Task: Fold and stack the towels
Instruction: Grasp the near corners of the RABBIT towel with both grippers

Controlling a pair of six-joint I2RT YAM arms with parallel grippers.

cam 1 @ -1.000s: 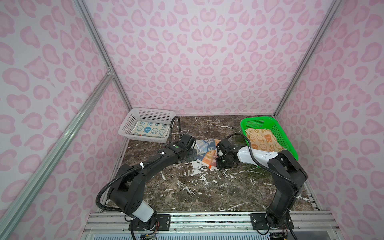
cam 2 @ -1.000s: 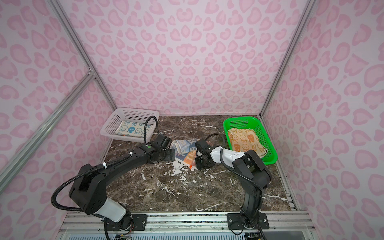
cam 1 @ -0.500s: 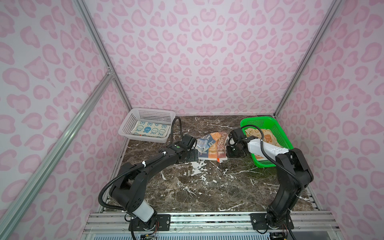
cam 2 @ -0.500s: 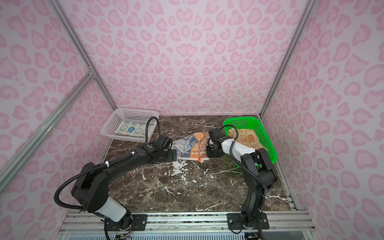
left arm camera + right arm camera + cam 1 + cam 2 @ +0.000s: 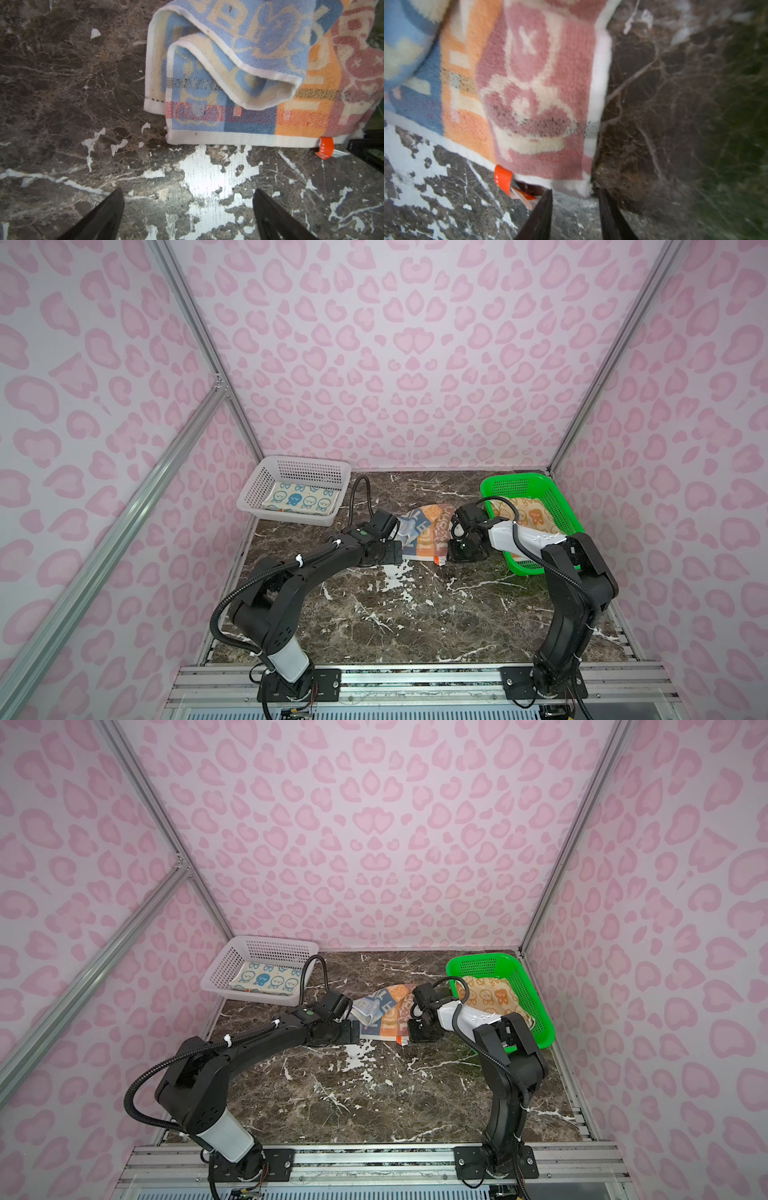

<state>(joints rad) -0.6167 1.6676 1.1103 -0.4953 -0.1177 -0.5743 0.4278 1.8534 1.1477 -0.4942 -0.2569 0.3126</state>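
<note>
Right wrist view shows the right gripper [image 5: 575,193] has let go, its jaws parted just short of the corner of the blue-and-orange towel [image 5: 529,83] that it dragged toward the green basket [image 5: 515,478]. The towel now lies spread beside that basket, partly curled over on itself. The left gripper [image 5: 188,193] hangs wide open and empty, farther from the basket. The towel probably needs flattening before folding.

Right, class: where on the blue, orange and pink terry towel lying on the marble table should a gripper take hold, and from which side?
Probably the pink corner of the blue, orange and pink terry towel, beside its orange tag, approached low from the robot's side. That hem lies flat and exposed; the blue end is folded over. The open right gripper sits there.
</note>
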